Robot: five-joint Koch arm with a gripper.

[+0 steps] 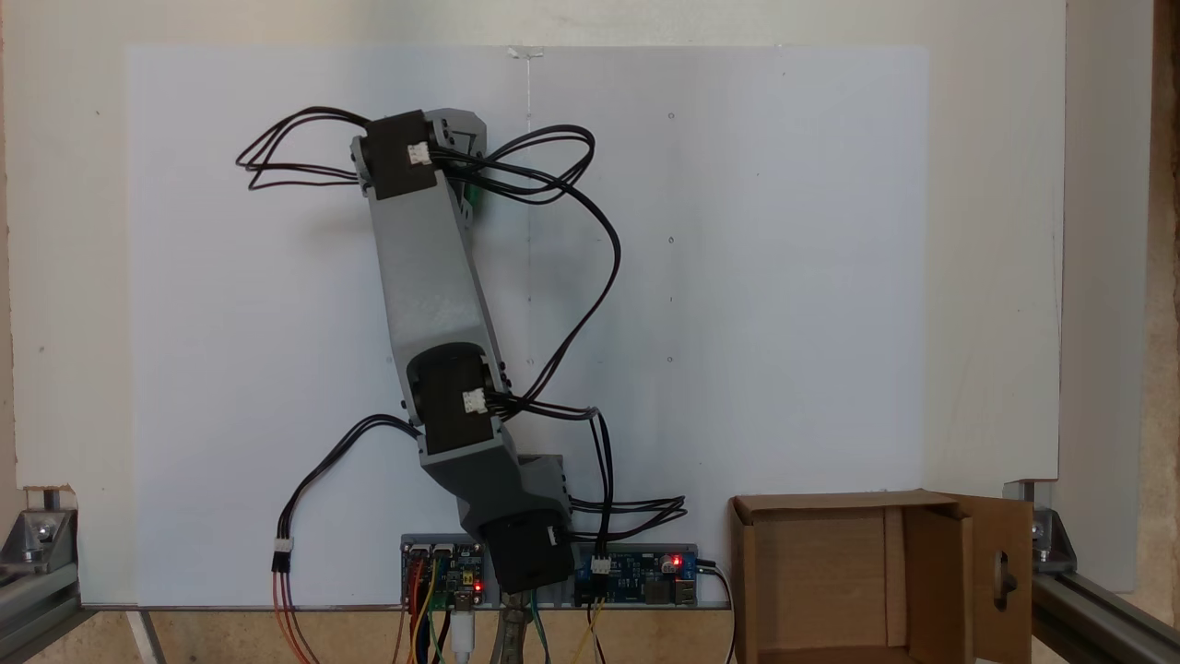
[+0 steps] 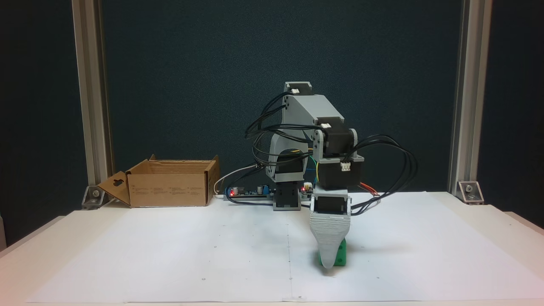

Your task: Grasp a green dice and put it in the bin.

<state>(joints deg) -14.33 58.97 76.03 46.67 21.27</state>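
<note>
We find the arm reached out over the white paper sheet (image 2: 170, 246), with the gripper (image 2: 329, 261) pointed straight down onto the green dice (image 2: 340, 255). The dice rests on the sheet, near its centre line, directly behind the ribbed grey finger that faces the camera. In the other fixed view the arm hides the dice except for a sliver of green (image 1: 471, 195) at the arm's right edge. One finger stands in front of the other, so we cannot tell whether the fingers are spread or pressing on the dice. We judge the vertical approach to be chosen so that the fingers can straddle the cube from above.

The bin (image 2: 170, 187) stands open at the rear of the table, well apart from the dice and beside the arm's base, with its slotted flap (image 1: 1000, 572) folded outward to leave the mouth free. The small print on the bin's front is too fine to read.
</note>
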